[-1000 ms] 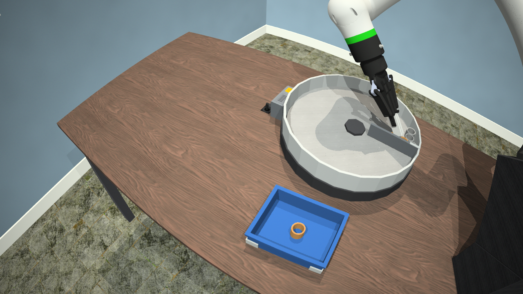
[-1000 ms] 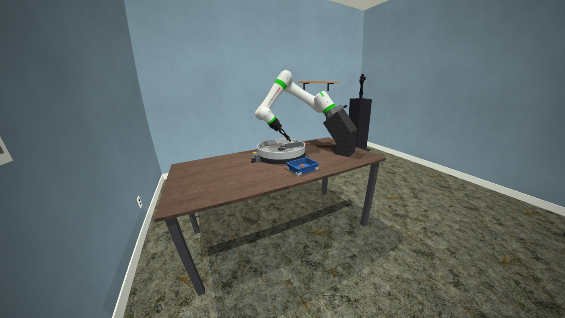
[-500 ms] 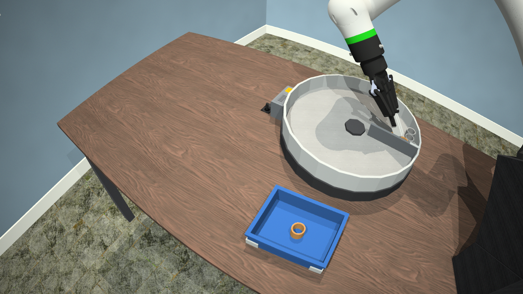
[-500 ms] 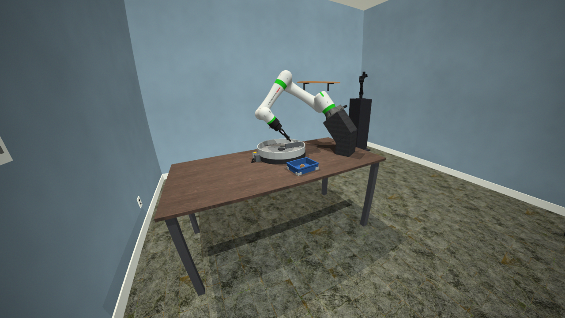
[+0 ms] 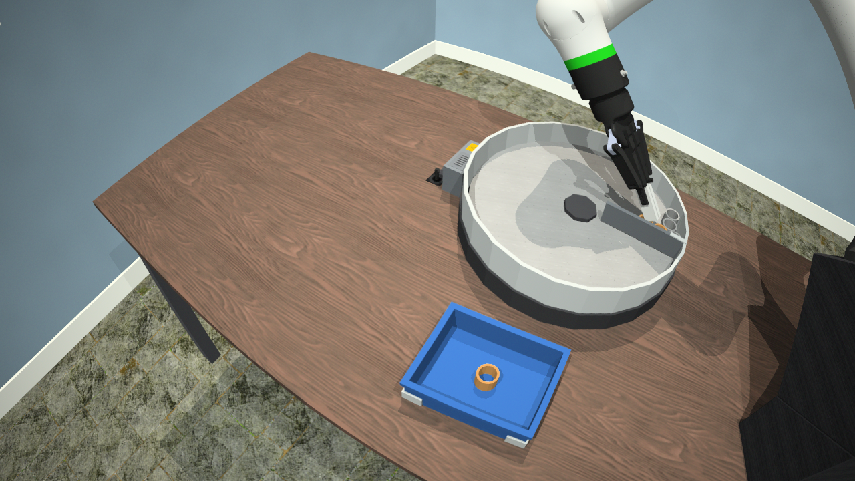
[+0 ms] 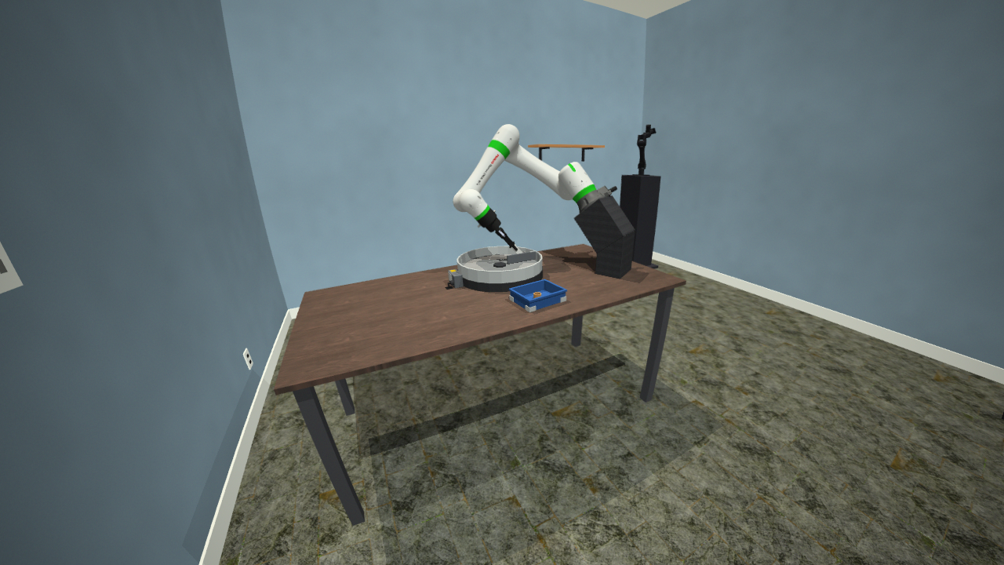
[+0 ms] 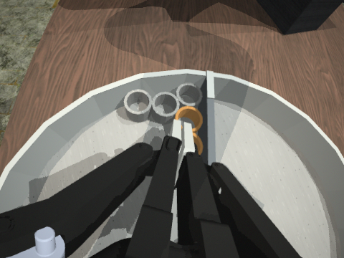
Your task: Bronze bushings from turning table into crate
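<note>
Wooden table [image 5: 286, 197], turning table [image 5: 538, 286]: gripper [image 7: 186, 136] pinched thinly together on the wall of a bronze bushing [image 7: 189, 115] beside the divider [image 7: 209, 115]; lift straight, sparing adjacent steel bushings [image 7: 165, 104], toward crate [image 5: 418, 383]
</note>
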